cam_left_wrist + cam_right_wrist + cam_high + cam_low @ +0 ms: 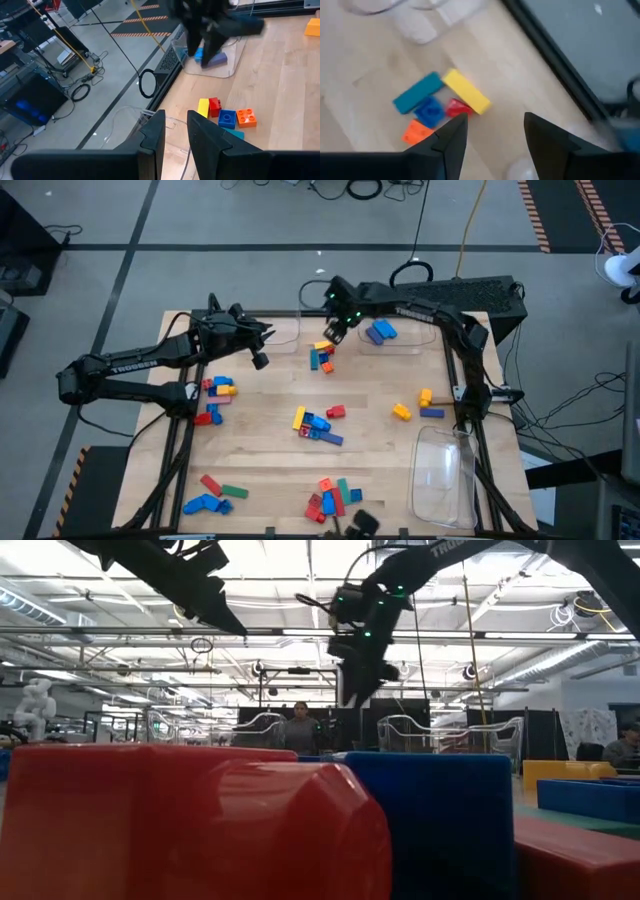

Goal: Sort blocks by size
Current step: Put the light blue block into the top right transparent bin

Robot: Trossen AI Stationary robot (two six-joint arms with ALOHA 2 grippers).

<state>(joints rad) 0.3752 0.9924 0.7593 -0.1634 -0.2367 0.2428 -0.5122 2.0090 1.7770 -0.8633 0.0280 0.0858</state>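
While the left gripper (pixel 262 361) waits empty, fingers (pixel 152 137) narrowly apart, the right gripper (pixel 336 332) hovers open over 5 blocks (pixel 322 354) on the counter (pixel 380 440).

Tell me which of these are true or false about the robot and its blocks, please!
1. The right gripper hangs above a little bunch of blocks. True.
2. The right gripper is holding a block. False: its fingers are open with nothing between them.
3. Blue blocks lie in a clear tray at the table's far edge. True.
4. The left gripper is squeezing a yellow block. False: nothing is between its fingers.
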